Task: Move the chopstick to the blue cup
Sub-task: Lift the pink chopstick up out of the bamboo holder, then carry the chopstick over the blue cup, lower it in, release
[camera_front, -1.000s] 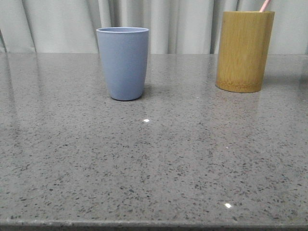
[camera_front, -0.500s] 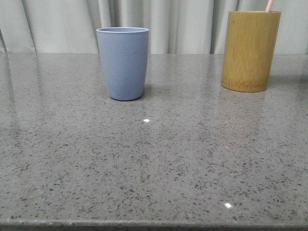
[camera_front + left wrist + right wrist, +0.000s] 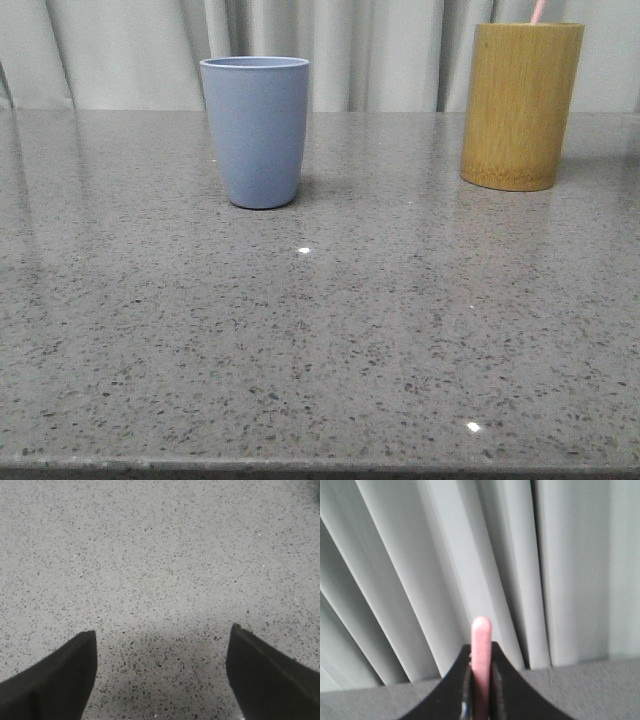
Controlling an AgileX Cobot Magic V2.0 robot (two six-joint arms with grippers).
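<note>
Right wrist view: my right claw [image 3: 481, 680] clamped on chopstick [image 3: 481, 645], not yet lifted clear toward blue cup [image 3: 256, 130]; left claw [image 3: 160, 675] spread apart.

A staged test bench in a lab-like room is suggested rather than a lived-in kitchen. A polished grey speckled stone bench [image 3: 320, 340] is seen, backed at 12 o'clock by plain pale pleated curtains [image 3: 380, 55]. Just two vessels are set on it: a blue cup [image 3: 256, 130] and a bamboo holder [image 3: 520, 105] at 1 o'clock.
</note>
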